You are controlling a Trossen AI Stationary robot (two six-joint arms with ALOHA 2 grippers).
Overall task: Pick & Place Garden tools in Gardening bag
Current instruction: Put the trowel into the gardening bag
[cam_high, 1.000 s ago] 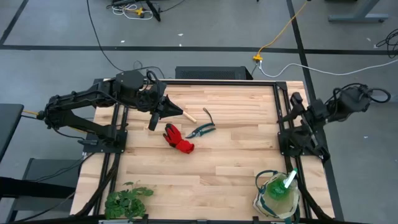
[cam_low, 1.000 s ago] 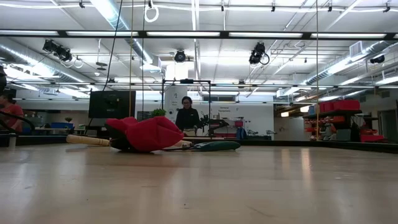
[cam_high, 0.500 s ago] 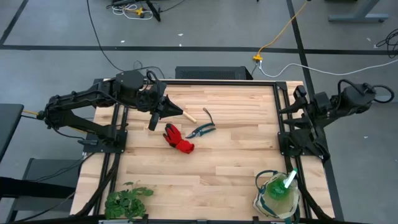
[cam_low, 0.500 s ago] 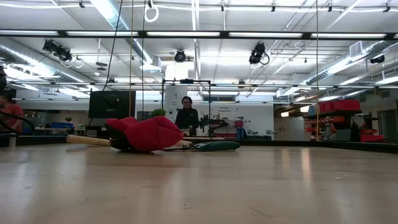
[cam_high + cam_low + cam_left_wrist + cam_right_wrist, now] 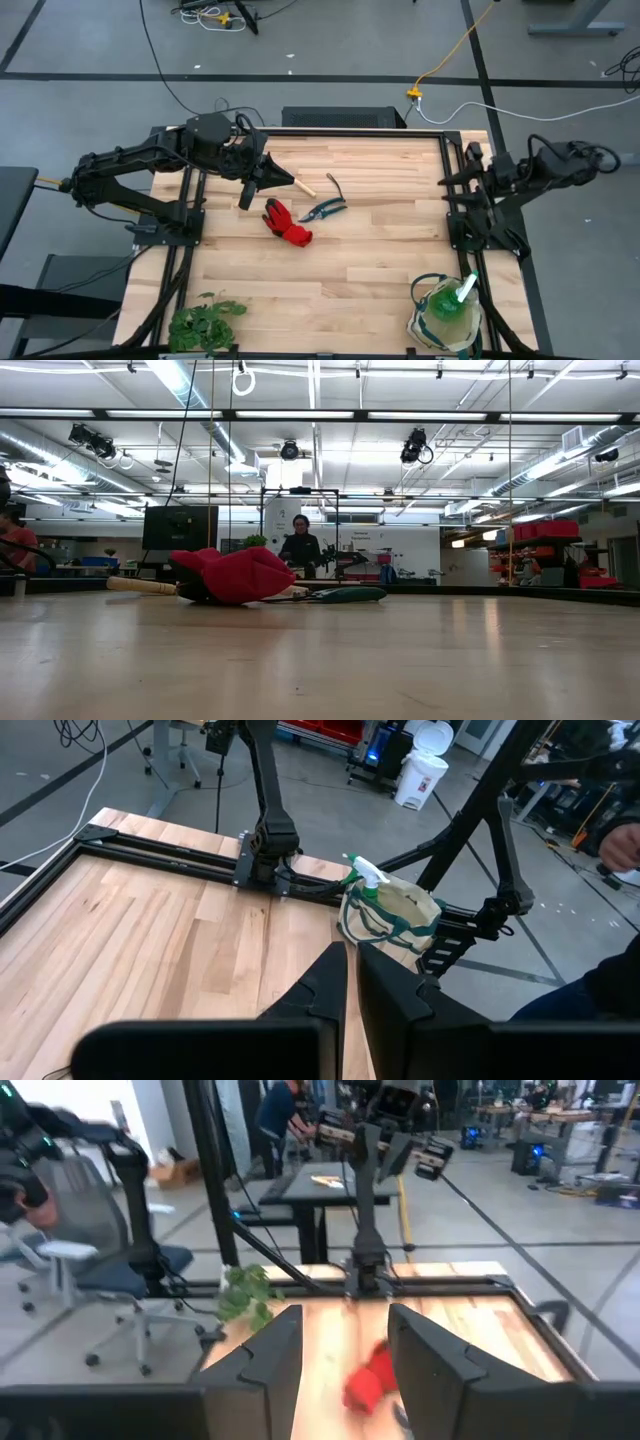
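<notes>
Out at three o'clock on the table's edge, my right gripper (image 5: 452,183) sits with its fingers apart and empty, pointed back at the tools. The risk I see: the shears (image 5: 324,209) lie close to the red glove (image 5: 288,223), with the wooden handle (image 5: 301,186) just beside, so a reach could drag the wrong piece. The bag (image 5: 444,313) sits well apart at five o'clock, bottle (image 5: 464,291) already inside, so a carry could spill. My left gripper (image 5: 262,178) hovers at eleven o'clock, fingers together, holding nothing I can make out.
</notes>
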